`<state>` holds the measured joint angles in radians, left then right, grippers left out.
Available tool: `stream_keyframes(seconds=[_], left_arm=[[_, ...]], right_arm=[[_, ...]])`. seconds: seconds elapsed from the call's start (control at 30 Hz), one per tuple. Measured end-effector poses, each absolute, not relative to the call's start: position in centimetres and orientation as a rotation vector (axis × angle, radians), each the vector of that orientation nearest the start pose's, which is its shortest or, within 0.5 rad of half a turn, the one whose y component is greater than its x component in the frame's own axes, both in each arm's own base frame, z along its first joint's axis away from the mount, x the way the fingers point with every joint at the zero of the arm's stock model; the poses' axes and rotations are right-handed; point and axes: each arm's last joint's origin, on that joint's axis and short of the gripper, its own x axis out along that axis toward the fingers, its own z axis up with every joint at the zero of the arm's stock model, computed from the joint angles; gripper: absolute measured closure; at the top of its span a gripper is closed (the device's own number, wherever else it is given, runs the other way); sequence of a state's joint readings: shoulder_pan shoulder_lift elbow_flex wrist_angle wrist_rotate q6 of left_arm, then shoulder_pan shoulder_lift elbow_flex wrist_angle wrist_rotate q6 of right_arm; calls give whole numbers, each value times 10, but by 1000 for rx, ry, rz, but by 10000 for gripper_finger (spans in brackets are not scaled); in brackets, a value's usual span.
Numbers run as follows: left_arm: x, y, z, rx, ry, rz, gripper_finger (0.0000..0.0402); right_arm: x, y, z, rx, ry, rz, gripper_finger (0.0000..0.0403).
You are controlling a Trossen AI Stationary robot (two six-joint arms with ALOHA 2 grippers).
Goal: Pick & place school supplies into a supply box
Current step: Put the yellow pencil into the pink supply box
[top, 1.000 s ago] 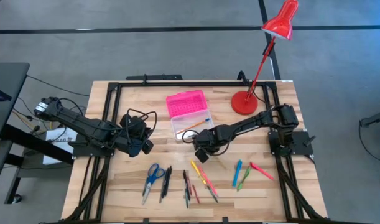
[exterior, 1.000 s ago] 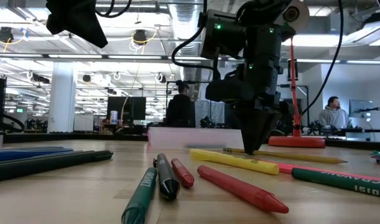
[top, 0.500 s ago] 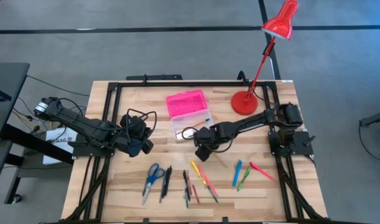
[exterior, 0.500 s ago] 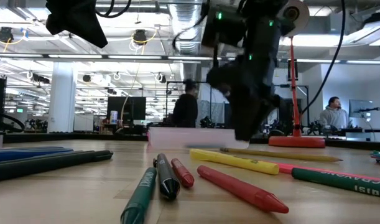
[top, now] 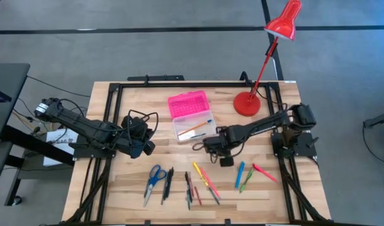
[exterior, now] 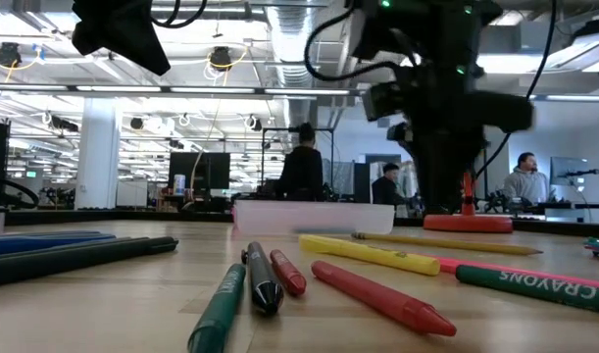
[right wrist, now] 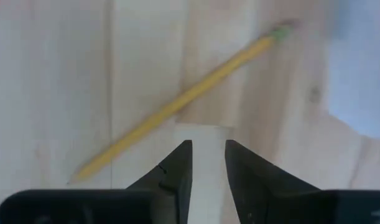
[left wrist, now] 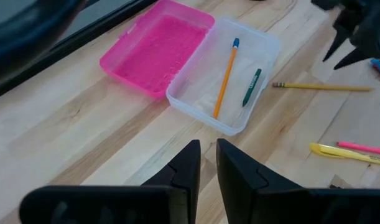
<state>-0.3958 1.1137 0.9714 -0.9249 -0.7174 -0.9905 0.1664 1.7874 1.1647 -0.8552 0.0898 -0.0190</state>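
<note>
A small clear plastic supply box point(top: 193, 127) with its pink textured lid point(top: 188, 103) thrown back is set at the middle of the table point(top: 116, 188), a pencil and a crayon already inside. The right gripper point(right wrist: 207, 163), fingers parted and grasping nothing, is poised over a yellow pencil point(right wrist: 177, 106) lying just beside the box, apparently to collect it. The left gripper point(left wrist: 204, 163), narrowly parted and empty, waits towards the table's left edge. Remaining crayons point(top: 204, 179) and blue-handled scissors point(top: 155, 176) are lined up along the near edge.
</note>
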Motion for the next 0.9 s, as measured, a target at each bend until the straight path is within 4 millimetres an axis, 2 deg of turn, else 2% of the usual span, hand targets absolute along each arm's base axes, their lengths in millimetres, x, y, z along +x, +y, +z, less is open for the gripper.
stream_keyframes(seconds=[0.2, 0.47, 0.73, 0.9], left_arm=[[190, -59, 286, -360, 670, 669, 356], [190, -59, 286, -360, 669, 669, 356], [190, -59, 287, -349, 656, 683, 356], [190, -59, 287, -349, 656, 682, 356]], right_arm=[[302, 66, 154, -309, 1486, 192, 338], [294, 85, 144, -236, 1476, 215, 342], [298, 111, 146, -170, 1355, 273, 342], [314, 107, 154, -63, 1254, 208, 343]])
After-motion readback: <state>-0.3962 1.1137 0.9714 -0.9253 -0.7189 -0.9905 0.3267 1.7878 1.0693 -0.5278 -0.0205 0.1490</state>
